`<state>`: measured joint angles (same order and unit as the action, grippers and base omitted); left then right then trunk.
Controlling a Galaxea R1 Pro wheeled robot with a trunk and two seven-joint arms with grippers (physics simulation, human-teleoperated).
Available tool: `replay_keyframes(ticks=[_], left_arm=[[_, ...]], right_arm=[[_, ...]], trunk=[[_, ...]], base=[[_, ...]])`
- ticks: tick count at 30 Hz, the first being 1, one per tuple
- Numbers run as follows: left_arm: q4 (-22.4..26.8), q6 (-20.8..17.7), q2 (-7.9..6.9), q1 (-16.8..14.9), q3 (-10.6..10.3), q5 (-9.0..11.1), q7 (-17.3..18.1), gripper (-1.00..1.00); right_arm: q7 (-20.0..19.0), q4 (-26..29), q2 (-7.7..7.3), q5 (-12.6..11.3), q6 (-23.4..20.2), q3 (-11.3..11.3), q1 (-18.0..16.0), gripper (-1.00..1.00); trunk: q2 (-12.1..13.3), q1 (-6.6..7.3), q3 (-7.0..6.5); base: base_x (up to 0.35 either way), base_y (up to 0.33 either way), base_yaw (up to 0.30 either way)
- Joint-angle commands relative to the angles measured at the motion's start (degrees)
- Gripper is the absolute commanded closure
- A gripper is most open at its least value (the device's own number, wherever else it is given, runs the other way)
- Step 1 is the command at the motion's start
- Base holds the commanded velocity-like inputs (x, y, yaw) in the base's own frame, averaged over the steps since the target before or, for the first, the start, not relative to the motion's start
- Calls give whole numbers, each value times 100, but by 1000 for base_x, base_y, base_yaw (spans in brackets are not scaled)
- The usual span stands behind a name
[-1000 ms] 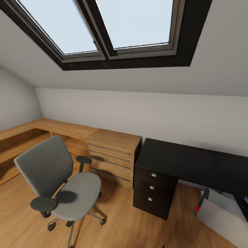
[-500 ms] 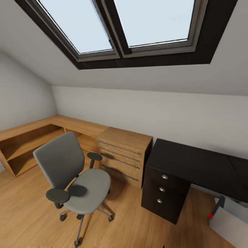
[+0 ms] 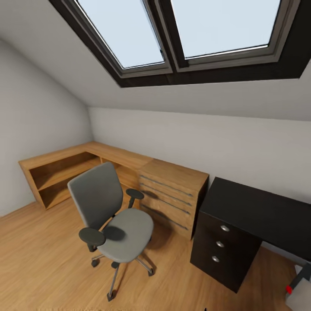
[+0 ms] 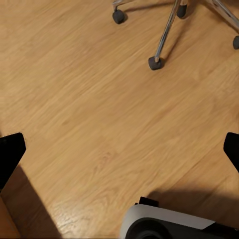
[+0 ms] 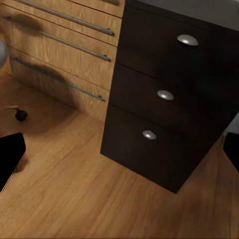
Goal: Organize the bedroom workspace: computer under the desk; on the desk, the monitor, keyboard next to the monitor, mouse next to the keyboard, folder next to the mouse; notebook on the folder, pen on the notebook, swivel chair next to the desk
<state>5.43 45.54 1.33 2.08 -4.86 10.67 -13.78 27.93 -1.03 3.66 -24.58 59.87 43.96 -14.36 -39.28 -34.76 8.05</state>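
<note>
We see the chair (image 3: 113, 216) on the wood floor (image 3: 39, 259), seat bare, in front of the light wood drawers (image 3: 170, 196). The black worktop (image 3: 259, 211) stands just beside those drawers, well apart from the chair — its three-knob drawer unit (image 5: 159, 99) faces the right pincer (image 5: 119, 149). Left pincer (image 4: 119, 149) hangs over bare floor near the chair's castors (image 4: 155, 62). Both pincers are spread wide, grasping nothing.

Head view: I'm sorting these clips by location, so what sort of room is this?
Probably an attic room used as a home office: a roof window set in a sloped pale wall, a grey swivel chair on a wood plank floor, and a black desk with drawers beside a light wood chest of drawers.
</note>
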Motion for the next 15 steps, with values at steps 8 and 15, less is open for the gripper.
replay_keyframes(ticks=[8, 15], left_arm=[[11, 7, 6, 3, -50, 50, -6, -100], [11, 5, 8, 3, -51, 49, -2, -100]], right_arm=[[29, -11, -2, -13, 13, 47, -5, -100], [29, -10, -5, -12, 13, 48, -5, -100]], trunk=[[-7, -2, 8], [-7, -2, 8]], base=[[0, 0, 275], [0, 0, 276]])
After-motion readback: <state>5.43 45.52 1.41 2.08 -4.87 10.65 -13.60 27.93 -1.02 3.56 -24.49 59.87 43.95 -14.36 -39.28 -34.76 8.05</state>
